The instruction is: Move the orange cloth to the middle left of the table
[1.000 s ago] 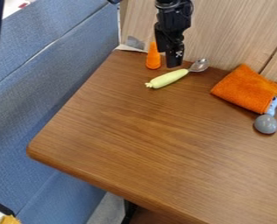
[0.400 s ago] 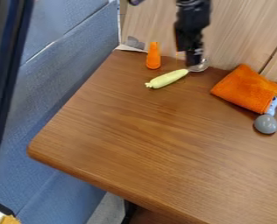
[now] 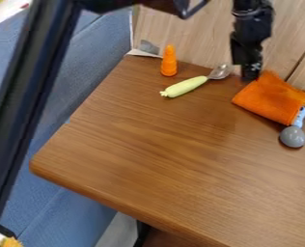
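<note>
My black gripper [image 3: 250, 72] hangs near the table's back edge, at the upper left corner of the orange cloth. The orange cloth [image 3: 270, 100] lies folded at the back right of the wooden table [image 3: 142, 144], partly over a light blue handle. Whether the gripper touches the cloth, I cannot tell.
A spoon [image 3: 219, 72] with a pale yellow-green handle lies left of the cloth. An orange cone-shaped object [image 3: 169, 61] stands at the back left. A grey rounded object [image 3: 292, 137] adjoins the blue handle [image 3: 300, 117]. The wooden wall [image 3: 181, 31] rises behind.
The gripper has moved right, from above the spoon to the cloth's upper left corner. The dark arm part at the left has also swung right. The cloth and other objects have stayed put.
</note>
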Controlling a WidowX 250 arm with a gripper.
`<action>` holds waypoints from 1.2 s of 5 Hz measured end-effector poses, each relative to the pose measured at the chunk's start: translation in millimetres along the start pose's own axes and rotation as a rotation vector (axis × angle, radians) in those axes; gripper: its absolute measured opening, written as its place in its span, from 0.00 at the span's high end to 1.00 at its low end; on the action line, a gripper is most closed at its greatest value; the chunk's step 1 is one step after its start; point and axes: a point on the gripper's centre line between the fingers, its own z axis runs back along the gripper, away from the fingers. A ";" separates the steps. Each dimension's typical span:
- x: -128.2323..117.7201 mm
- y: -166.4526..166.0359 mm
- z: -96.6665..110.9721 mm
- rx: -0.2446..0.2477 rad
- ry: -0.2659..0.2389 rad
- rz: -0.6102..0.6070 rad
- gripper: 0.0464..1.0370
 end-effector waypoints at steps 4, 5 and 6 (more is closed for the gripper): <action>16.1 -9.8 -59.7 0.005 0.059 -0.035 0.04; 6.2 -10.6 -62.0 0.026 0.099 -0.021 0.04; -17.6 -10.0 -55.5 0.049 0.151 0.022 0.04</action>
